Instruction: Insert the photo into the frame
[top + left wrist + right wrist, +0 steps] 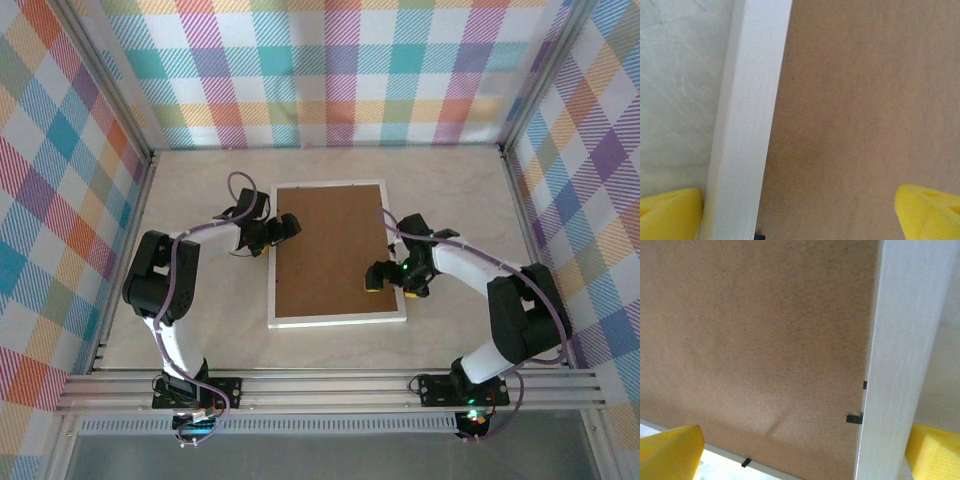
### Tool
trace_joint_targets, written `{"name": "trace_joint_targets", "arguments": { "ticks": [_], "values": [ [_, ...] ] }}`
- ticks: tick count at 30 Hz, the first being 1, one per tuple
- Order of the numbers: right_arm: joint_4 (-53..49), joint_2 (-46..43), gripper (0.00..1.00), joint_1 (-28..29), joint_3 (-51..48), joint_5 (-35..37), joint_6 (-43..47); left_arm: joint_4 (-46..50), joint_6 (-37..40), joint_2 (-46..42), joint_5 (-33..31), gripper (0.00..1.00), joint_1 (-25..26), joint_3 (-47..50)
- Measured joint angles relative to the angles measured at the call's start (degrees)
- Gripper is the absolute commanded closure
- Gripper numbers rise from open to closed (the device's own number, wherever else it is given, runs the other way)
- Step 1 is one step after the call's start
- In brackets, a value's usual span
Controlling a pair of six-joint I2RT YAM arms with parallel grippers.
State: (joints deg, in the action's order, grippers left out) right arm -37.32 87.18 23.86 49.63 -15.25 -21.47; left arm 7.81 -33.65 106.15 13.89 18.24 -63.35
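The white frame (335, 321) lies flat on the table with a brown backing board (330, 250) seated inside it. The photo is hidden. My left gripper (285, 230) hovers open over the frame's upper left side. In the left wrist view its yellow fingertips (670, 215) straddle the white frame edge (747, 120) and the board (865, 110). My right gripper (378, 277) is open over the lower right side, and its yellow fingertips (670, 452) stand either side of the frame edge (902, 350) and the board (765, 330). Neither gripper holds anything.
Small black clips (854, 418) sit along the frame's inner edge, another one (746, 462) on the near side. The pale tabletop (200, 170) is walled by plaid panels. An aluminium rail (330, 385) runs along the near edge.
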Motion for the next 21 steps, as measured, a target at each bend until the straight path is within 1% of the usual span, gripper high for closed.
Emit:
{"name": "trace_joint_targets", "arguments": {
  "ticks": [3, 6, 8, 10, 12, 15, 18, 21],
  "values": [
    [-0.1, -1.6, 0.01, 3.7, -1.4, -0.3, -3.4, 2.7, 0.2, 2.9, 0.1, 0.03, 0.0, -4.8],
    [0.5, -1.9, 0.0, 7.1, -1.7, -1.8, -6.2, 1.3, 1.6, 7.5, 0.3, 0.03, 0.2, -11.4],
    [0.9, -2.2, 0.01, 8.2, -1.6, -2.1, -6.8, 0.1, 2.5, 10.2, 0.8, 0.03, 0.6, -15.7],
    [-0.1, -2.7, 0.01, 8.4, -0.3, -0.6, -6.6, -0.1, 3.5, 11.9, 1.2, 0.03, 1.0, -19.9],
    [-1.1, -2.7, 0.01, 7.5, 2.2, 1.4, -6.0, 0.0, 4.4, 13.0, 1.1, 0.03, 1.1, -23.7],
    [-1.8, -2.4, 0.01, 4.4, 7.2, 3.8, -4.3, 0.1, 4.7, 13.3, 0.6, 0.02, 0.6, -26.6],
    [-1.7, 0.2, 0.01, 1.2, 13.1, 6.4, -1.9, 1.4, 5.0, 12.6, -1.4, 0.01, -1.2, -26.3],
    [-1.1, 5.5, 0.01, -2.6, 19.9, 8.2, 0.6, 5.6, 5.9, 9.1, -4.5, 0.0, -2.6, -22.8]
  ]
}}
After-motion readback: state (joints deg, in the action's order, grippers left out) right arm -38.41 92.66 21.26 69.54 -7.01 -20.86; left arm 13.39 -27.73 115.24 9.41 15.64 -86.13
